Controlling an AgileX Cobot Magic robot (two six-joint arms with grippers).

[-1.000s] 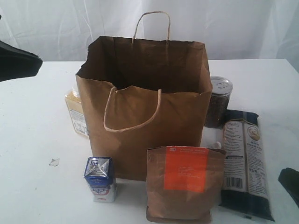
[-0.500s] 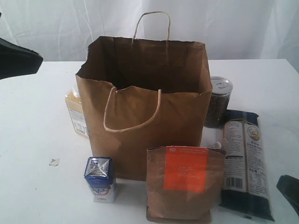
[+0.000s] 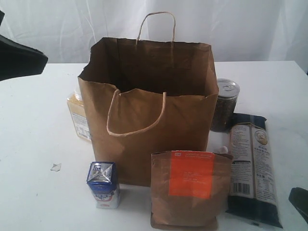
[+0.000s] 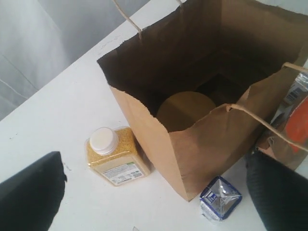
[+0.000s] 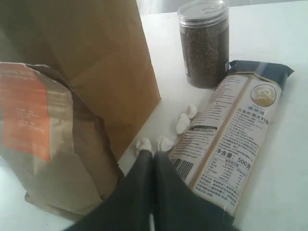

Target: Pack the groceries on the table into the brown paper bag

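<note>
1. Exterior view: picking out the brown paper bag (image 3: 149, 120), upright and open-mouthed in the middle of the worktop (image 3: 33, 144), handles up.
2. Peering down through the left wrist view: catching a round tan top deep inside the bag. Reads as the clear jar with tan lid (image 4: 185, 108), so 1 of 6 packed, by the look of it.
3. Counting 5 outside on the worktop:
   - yellow-grain bottle (image 3: 78, 115), close against the bag's left wall
   - small blue-white carton (image 3: 103, 185), in front near the left corner
   - brown pouch with orange label (image 3: 190, 190), standing in front
   - dark tin (image 3: 225, 106), just right of the bag
   - long dark-blue noodle packet (image 3: 252, 168), lying flat near the tin
4. Checking the left claw (image 4: 156, 166): fingers spread wide, gripping nothing, hanging high near the bag's left corner and looking down on bottle and carton.
5. Checking the right claw (image 5: 153, 161): fingers pressed together, empty, low over the worktop, held off to the right of the noodle packet, at the front right.
6. Calling it an early stage. Bottle looking the handiest pick for the left side.
</note>
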